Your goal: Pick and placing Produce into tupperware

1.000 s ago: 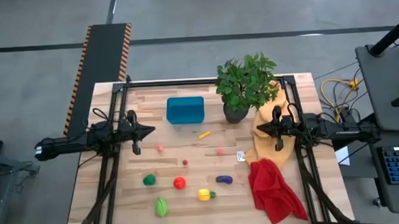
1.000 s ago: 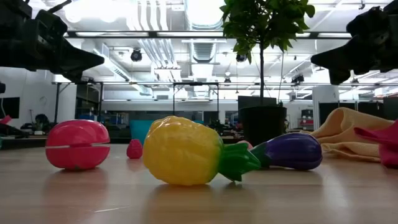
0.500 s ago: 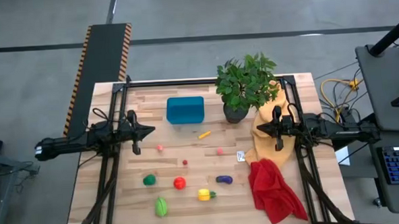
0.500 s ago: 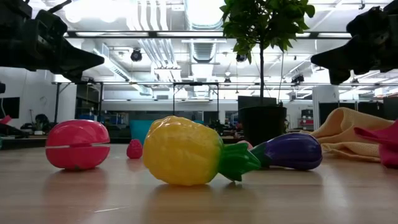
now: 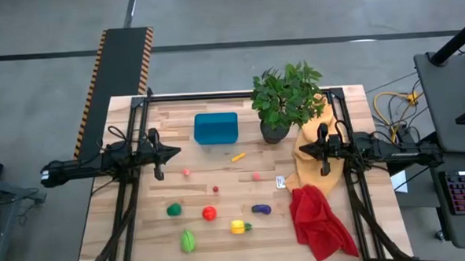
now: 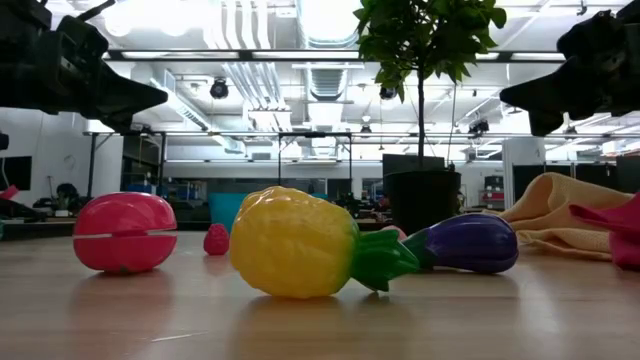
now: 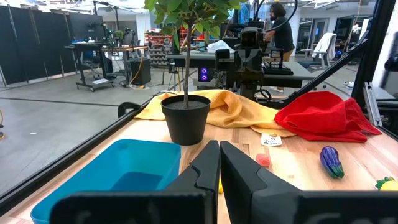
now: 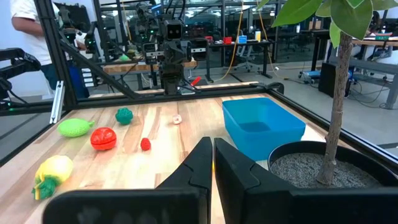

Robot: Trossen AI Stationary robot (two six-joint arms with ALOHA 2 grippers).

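- We see the left gripper pinched closed, empty, at the left table edge.
- We note the right gripper likewise closed, empty, over the yellow cloth.
- Tupperware sits beside the plant pot; produce lies scattered nearer the front.

In the low view the yellow toy fruit hides part of the purple eggplant; the teal tupperware shows only as a sliver behind the toys; both arms are cut off by the upper edge; from above, the small pink pieces are too small to identify; the plant overhangs the yellow cloth.
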